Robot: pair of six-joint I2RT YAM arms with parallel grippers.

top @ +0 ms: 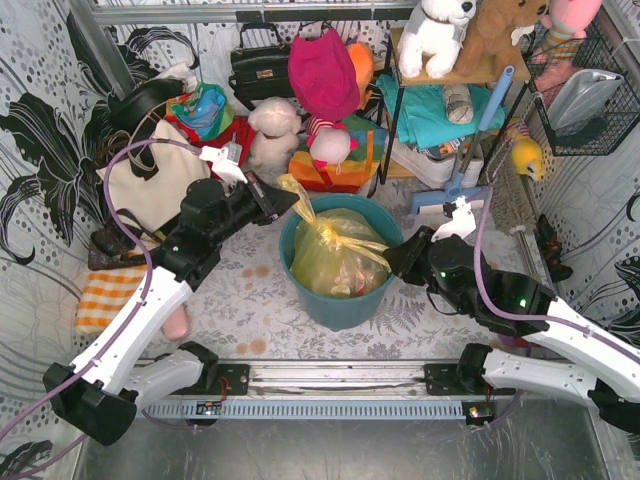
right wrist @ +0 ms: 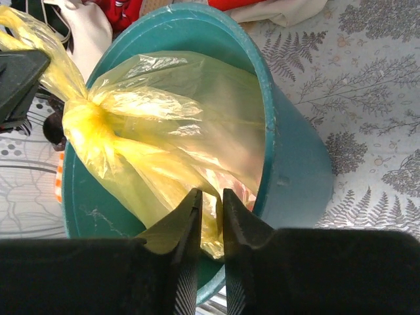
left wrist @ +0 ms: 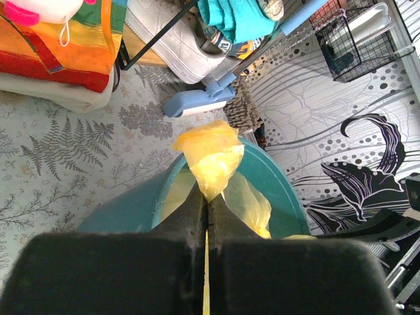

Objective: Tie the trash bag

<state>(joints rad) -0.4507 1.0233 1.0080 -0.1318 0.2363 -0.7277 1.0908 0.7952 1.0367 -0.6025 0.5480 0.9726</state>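
The yellow trash bag (top: 335,255) sits inside the round teal bucket (top: 340,312). Its top is gathered into a knot-like bunch (right wrist: 85,125). My left gripper (top: 283,203) is at the bucket's far-left rim, shut on one bag ear that sticks up past its fingertips (left wrist: 210,154). My right gripper (top: 393,262) is at the bucket's right rim, over the opening. Its jaws (right wrist: 211,197) stand almost together, with a strand of the bag (right wrist: 170,111) that runs from the bunch loose between them. The bucket also shows in the left wrist view (left wrist: 131,203) and the right wrist view (right wrist: 295,164).
A cream tote bag (top: 150,180) and an orange checked cloth (top: 105,295) lie left of the bucket. Stuffed toys (top: 275,130), a shelf and a blue mop (top: 450,190) crowd the back. A wire basket (top: 585,90) hangs at the right.
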